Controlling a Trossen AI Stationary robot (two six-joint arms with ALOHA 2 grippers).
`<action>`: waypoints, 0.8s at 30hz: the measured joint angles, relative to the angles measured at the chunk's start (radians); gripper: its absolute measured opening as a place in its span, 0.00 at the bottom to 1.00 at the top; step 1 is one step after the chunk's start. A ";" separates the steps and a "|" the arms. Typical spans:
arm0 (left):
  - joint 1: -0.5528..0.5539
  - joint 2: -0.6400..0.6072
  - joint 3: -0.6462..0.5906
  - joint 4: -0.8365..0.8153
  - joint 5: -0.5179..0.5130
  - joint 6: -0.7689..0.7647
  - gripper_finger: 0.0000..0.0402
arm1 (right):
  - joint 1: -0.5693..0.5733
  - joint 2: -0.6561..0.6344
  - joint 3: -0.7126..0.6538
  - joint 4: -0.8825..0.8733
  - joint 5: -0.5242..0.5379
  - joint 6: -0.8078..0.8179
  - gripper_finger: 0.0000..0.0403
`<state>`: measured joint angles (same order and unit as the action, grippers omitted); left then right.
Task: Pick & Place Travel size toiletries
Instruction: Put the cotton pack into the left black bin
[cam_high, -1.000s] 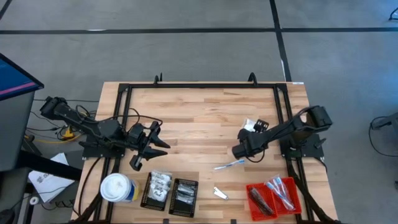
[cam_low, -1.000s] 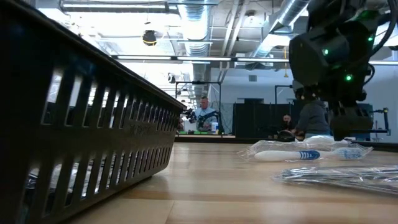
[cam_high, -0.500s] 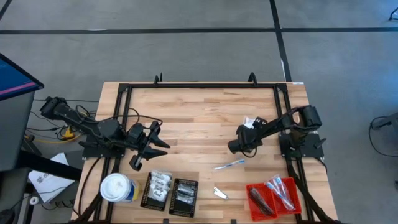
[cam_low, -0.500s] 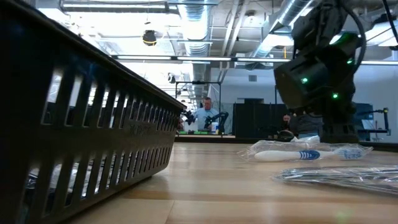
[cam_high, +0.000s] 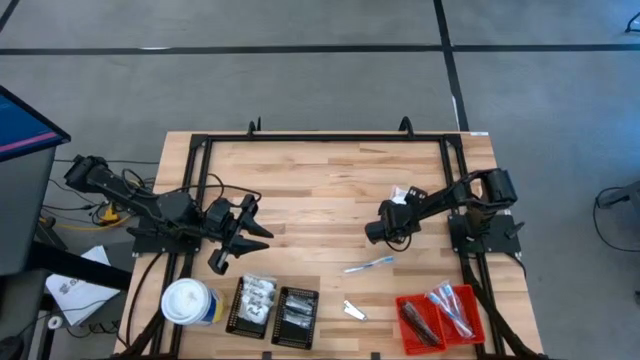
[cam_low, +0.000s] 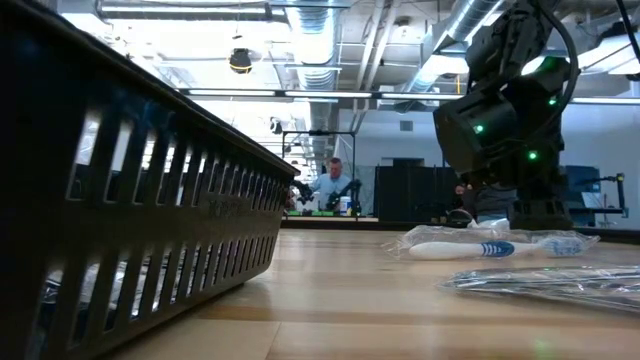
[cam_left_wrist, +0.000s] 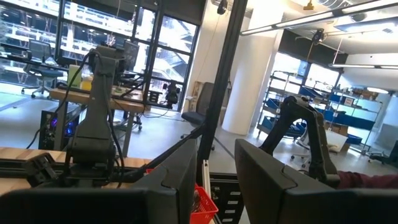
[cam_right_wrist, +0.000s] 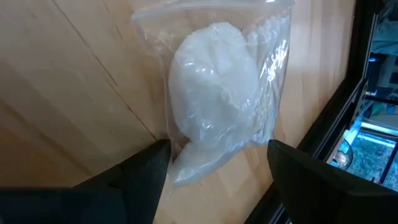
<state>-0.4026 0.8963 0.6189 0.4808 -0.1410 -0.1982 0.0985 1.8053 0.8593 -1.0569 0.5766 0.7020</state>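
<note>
A white puffy packet (cam_right_wrist: 217, 93) in a clear bag lies flat on the wooden table at the right (cam_high: 403, 196). My right gripper (cam_right_wrist: 217, 177) (cam_high: 392, 215) slants down over it, open, one finger on either side of the packet's near end. I cannot tell whether a finger touches the bag. A blue and white stick in clear wrap (cam_high: 368, 265) (cam_low: 490, 248) and a silvery sachet (cam_high: 353, 310) (cam_low: 545, 283) lie nearer the front edge. My left gripper (cam_high: 255, 226) (cam_left_wrist: 216, 180) waits at the table's left, lifted, open and holding nothing.
At the front stand a white-topped canister (cam_high: 189, 303), two black ribbed trays (cam_high: 256, 303) (cam_high: 296, 316) with packets inside, and a red tray (cam_high: 440, 316) holding sticks and dark bars. A black frame rail (cam_right_wrist: 348, 99) runs just beyond the packet. People show in the room behind the table.
My right gripper has sunk toward the table and shifted a little toward the far left, closing in on the white packet, which now shows beside the arm. Its fingers have stayed open.
</note>
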 joint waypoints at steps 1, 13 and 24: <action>0.000 0.000 0.000 0.000 0.000 0.000 0.26 | -0.003 0.000 0.000 0.001 0.000 0.002 0.66; 0.000 0.000 0.000 0.000 0.000 0.000 0.26 | -0.001 0.002 -0.001 0.020 -0.035 0.006 0.23; 0.000 0.000 0.000 0.001 0.000 0.000 0.26 | 0.020 -0.012 -0.001 0.004 -0.040 0.022 0.01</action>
<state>-0.4026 0.8963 0.6189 0.4820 -0.1410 -0.1983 0.1183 1.7931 0.8585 -1.0525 0.5367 0.7239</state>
